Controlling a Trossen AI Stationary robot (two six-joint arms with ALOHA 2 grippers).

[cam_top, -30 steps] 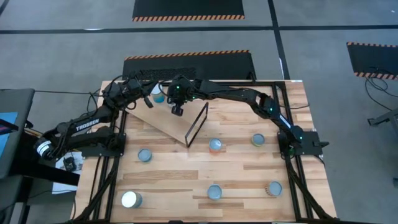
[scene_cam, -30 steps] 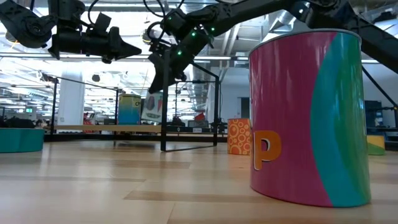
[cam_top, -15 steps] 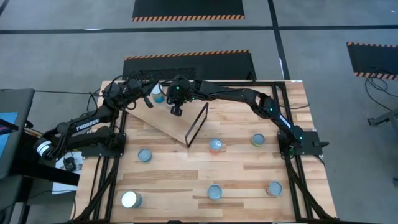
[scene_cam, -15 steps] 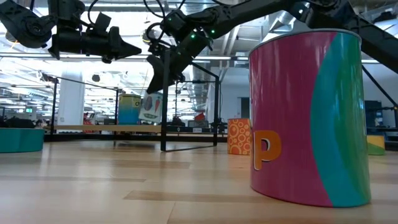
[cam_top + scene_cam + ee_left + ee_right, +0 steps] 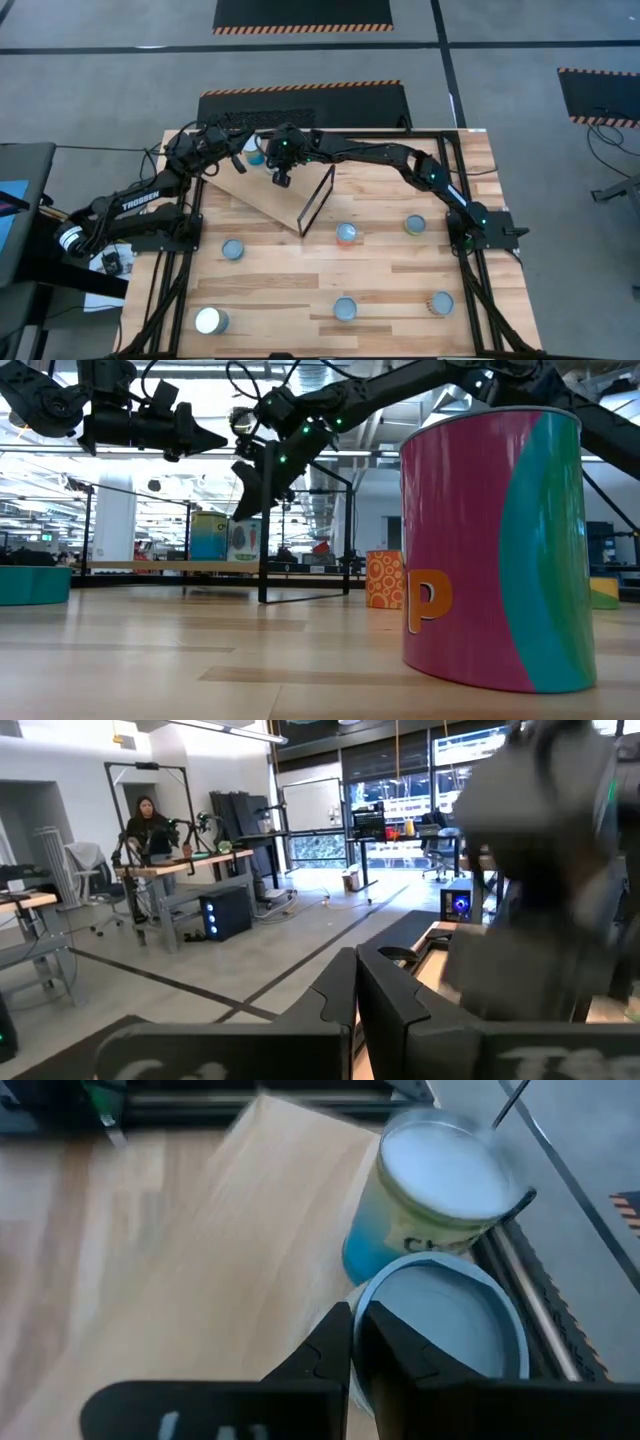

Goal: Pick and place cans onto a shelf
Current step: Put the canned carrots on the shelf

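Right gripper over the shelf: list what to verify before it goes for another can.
1. Right gripper empty: ok, fingers slightly open with nothing between them.
2. Placed cans upright on the shelf: ok, the white-topped can and the grey-topped can stand side by side.
3. Clearance above those two: cannot tell, the fingertips hang close over them.
4. Left gripper out of the way: not ok, it hovers by the same shelf end.
5. Next pick available: ok, six cans stand on the table; the orange-sided can is nearest the shelf.

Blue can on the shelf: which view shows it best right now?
Right wrist view: the blue can is right of centre, its pale top clear, on the shelf. High view shows a speck beside the right gripper. Low view: small, but clear of the arms. Left wrist: none.
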